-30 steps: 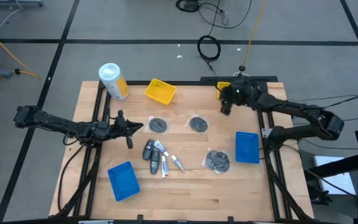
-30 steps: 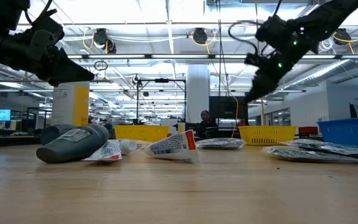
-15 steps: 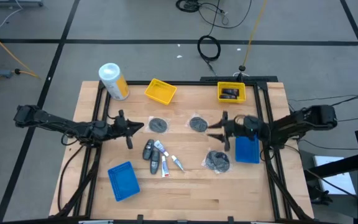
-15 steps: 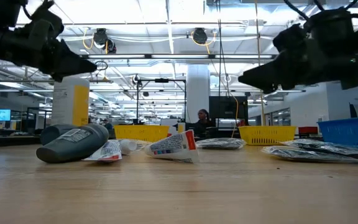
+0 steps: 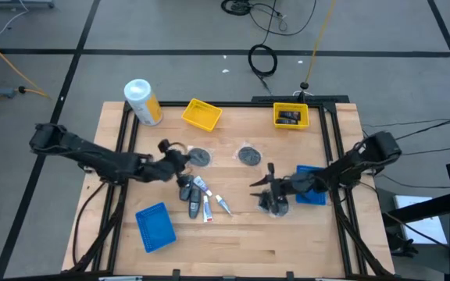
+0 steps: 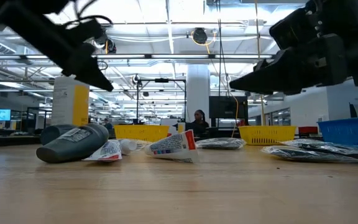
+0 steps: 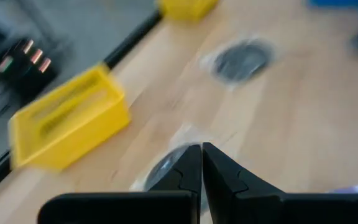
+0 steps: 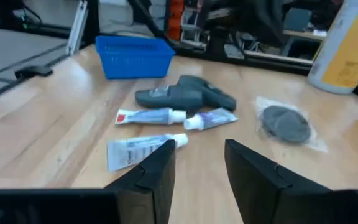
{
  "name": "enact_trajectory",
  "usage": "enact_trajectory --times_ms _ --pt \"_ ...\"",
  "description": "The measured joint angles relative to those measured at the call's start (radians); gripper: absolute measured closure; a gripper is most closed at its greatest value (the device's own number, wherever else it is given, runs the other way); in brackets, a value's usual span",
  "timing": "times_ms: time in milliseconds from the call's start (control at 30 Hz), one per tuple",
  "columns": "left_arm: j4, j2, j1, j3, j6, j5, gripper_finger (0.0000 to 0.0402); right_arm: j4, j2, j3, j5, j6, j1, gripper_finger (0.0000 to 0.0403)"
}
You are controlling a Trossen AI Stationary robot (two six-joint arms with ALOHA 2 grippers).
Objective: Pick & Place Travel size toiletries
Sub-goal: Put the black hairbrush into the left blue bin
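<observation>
Moved: right gripper (image 5: 262,184) is now moving well above the wrapped discs (image 5: 274,202) near the blue tray (image 5: 312,187); left gripper (image 5: 165,147) is reaching beside another disc (image 5: 200,156).
Jaws: left pressed together; right standing apart, empty.
Toiletries: tubes and bottles (image 5: 200,197) are lying mid-bench (image 5: 241,226).

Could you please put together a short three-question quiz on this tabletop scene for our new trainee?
1. True or false: the left gripper is shut and holds nothing.
2. Which tray already has dark items in it? A) the blue tray at the near left B) the yellow tray at the far right C) the yellow tray beside the canister
3. Fill in: the right gripper hovers beside a wrapped dark ____.

Key: 1 true; 2 B; 3 disc.
</observation>
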Motion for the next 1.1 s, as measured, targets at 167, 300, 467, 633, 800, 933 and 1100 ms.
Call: enact_trajectory --times_ms 167,300,467,633,800,933,1100 --pt "-0.318 0.168 0.071 0.192 -0.22 0.013 0.0349 0.0 0.131 0.073 0.001 0.049 0.051 0.0273" --pt "-0.409 0.251 0.163 0.242 -0.296 0.063 0.0273 -0.001 0.197 0.102 0.001 0.028 0.062 0.0273" --pt "-0.444 0.276 0.327 0.228 -0.27 0.322 0.0158 -0.002 0.222 0.109 0.001 0.043 0.062 0.0273" --pt "-0.388 0.267 0.423 0.218 -0.139 0.461 0.0076 -0.004 0.221 0.108 0.001 0.047 0.062 0.0273" --pt "-0.349 0.264 0.489 0.218 -0.023 0.621 0.0041 -0.01 0.221 0.108 -0.003 0.052 0.062 0.0273" --pt "-0.363 0.264 0.518 0.218 0.044 0.669 0.0031 -0.01 0.221 0.108 -0.003 0.052 0.062 0.0273" --pt "-0.382 0.286 0.56 0.208 0.056 0.645 0.0033 -0.009 0.221 0.108 -0.003 0.052 0.062 0.0273"
